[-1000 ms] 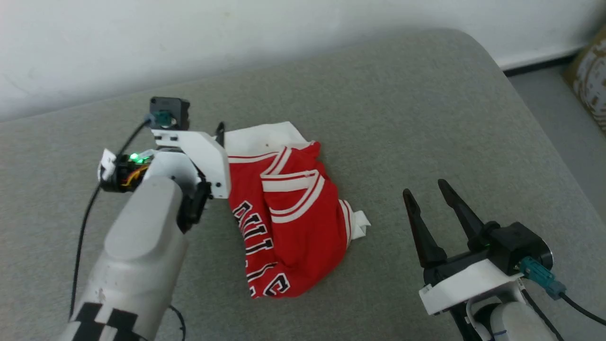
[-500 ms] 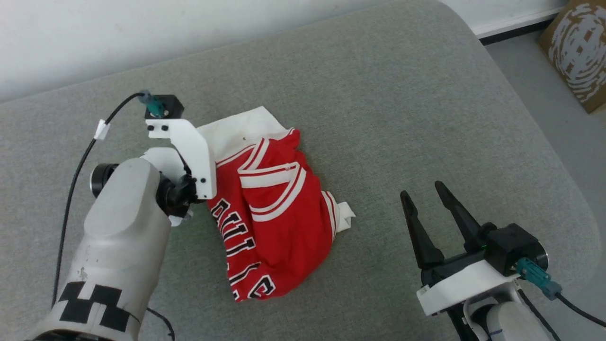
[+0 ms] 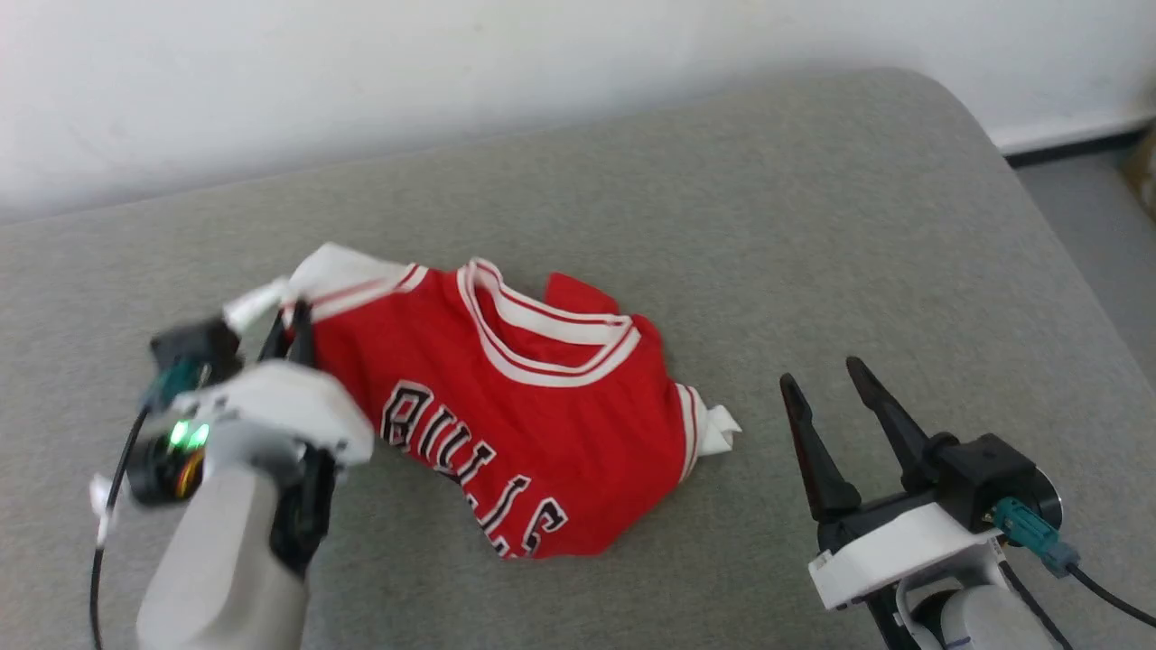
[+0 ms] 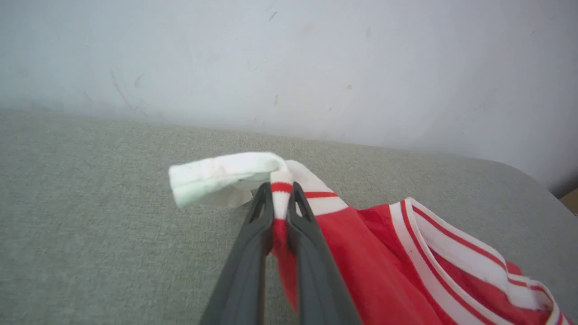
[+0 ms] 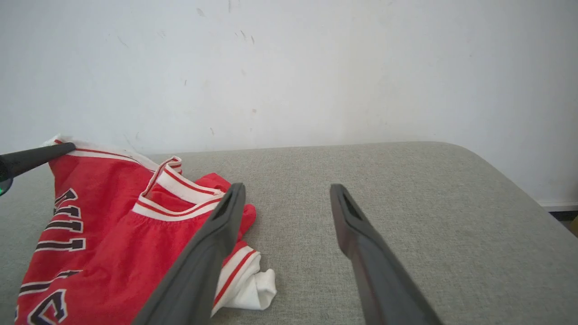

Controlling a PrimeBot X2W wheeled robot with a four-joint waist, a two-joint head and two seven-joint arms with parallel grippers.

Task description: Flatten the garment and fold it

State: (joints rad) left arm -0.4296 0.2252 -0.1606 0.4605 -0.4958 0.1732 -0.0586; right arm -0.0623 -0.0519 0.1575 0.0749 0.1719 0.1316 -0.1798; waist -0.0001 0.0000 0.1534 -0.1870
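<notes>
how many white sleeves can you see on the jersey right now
2. One sleeve sticks out at the jersey's left end, its base pinched in the left gripper; the other sleeve pokes out crumpled at its right edge, near the open right gripper.

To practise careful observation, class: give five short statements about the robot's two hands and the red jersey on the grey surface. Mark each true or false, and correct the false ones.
1. The left hand is shut on the garment at the trim of a white sleeve. True.
2. The right hand grips the striped collar. False: it is open, beside the garment, holding nothing.
3. The garment lies fully spread out. False: it is bunched, with one sleeve crumpled at its edge.
4. The black lettering faces up. True.
5. The garment rests on a wooden table. False: it rests on a grey fabric cushion.
</notes>
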